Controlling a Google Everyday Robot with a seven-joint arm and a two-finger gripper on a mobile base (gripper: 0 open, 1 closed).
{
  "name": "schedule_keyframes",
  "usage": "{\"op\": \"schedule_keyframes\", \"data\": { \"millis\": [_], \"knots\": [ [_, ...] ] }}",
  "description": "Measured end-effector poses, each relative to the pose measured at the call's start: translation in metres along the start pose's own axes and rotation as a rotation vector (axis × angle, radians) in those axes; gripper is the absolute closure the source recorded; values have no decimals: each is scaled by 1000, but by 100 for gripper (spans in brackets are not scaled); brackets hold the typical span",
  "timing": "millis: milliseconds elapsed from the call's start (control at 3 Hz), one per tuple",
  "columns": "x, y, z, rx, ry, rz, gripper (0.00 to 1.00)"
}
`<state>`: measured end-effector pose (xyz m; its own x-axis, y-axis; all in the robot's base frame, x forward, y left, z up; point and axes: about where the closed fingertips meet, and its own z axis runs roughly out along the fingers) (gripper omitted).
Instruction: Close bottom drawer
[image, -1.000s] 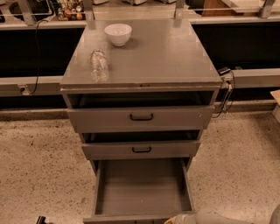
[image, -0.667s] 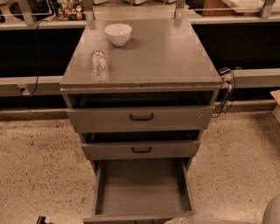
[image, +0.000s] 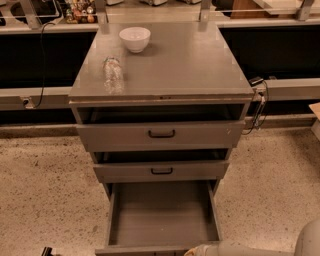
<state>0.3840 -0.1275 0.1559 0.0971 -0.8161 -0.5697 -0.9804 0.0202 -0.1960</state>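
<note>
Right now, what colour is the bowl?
White bowl, camera view; gripper low by the bottom drawer front.

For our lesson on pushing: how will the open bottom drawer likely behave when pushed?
The bottom drawer looks empty, so probably light. Rigid metal walls suggest it slides straight without flexing. The end effector is near its front edge.

Pale pincer (image: 194, 250) by grey bottom drawer (image: 160, 216); speckled beige floor (image: 50, 200).
</note>
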Motion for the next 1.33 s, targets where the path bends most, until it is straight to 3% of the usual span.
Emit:
{"op": "schedule_keyframes", "data": {
  "millis": [667,1000,1333],
  "knots": [
    [5,-50,-5,25,-46,16,100],
    [5,-50,-5,25,-46,15,100],
    [8,-66,9,14,-6,-7,100]
  ]
}}
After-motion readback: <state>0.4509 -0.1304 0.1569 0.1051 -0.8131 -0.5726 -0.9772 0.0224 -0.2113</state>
